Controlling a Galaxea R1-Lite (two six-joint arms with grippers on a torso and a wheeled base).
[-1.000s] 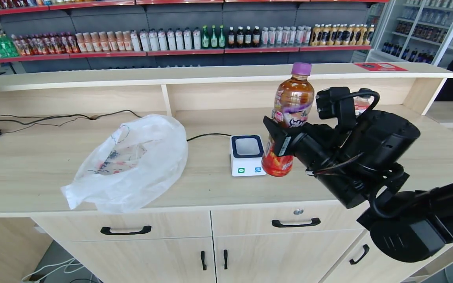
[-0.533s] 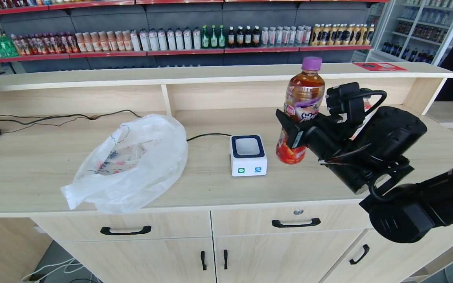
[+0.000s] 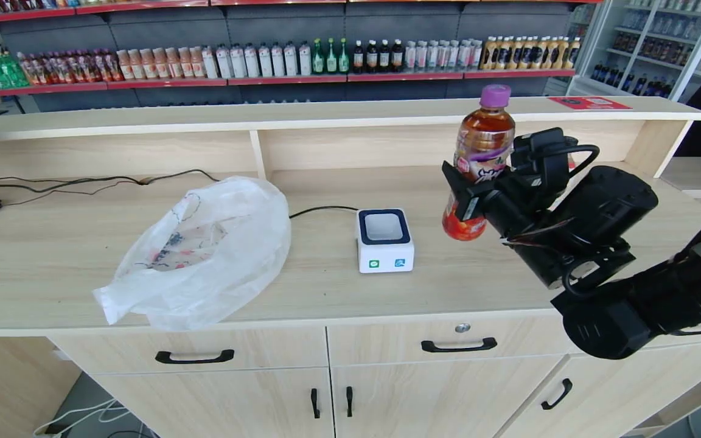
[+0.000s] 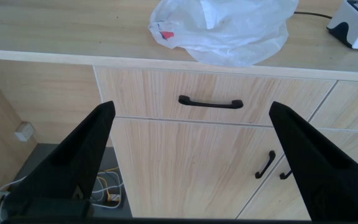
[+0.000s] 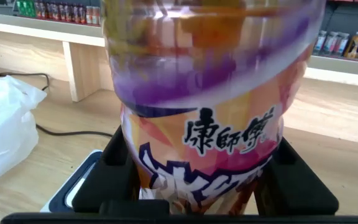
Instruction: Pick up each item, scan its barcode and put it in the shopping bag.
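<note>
My right gripper [image 3: 489,196] is shut on a tea bottle [image 3: 481,157] with a purple cap and a purple and orange label, held upright above the counter to the right of the white barcode scanner [image 3: 384,239]. The bottle [image 5: 207,106] sits between the black fingers [image 5: 118,163] in the right wrist view, with the scanner [image 5: 73,185] low beside it. A crumpled white plastic shopping bag [image 3: 201,250] lies on the counter's left half. My left gripper [image 4: 191,155] hangs open in front of the cabinet below the counter edge, and the bag [image 4: 222,28] shows above it.
The scanner's black cable [image 3: 320,210] runs back toward the bag. More cables [image 3: 83,181] lie at the counter's far left. A raised back shelf [image 3: 326,112] borders the counter. Drawer handles [image 4: 210,102] and cabinet doors sit under the counter edge.
My right arm carried the bottle to the right, away from the scanner's side. The bag and scanner stayed put.
</note>
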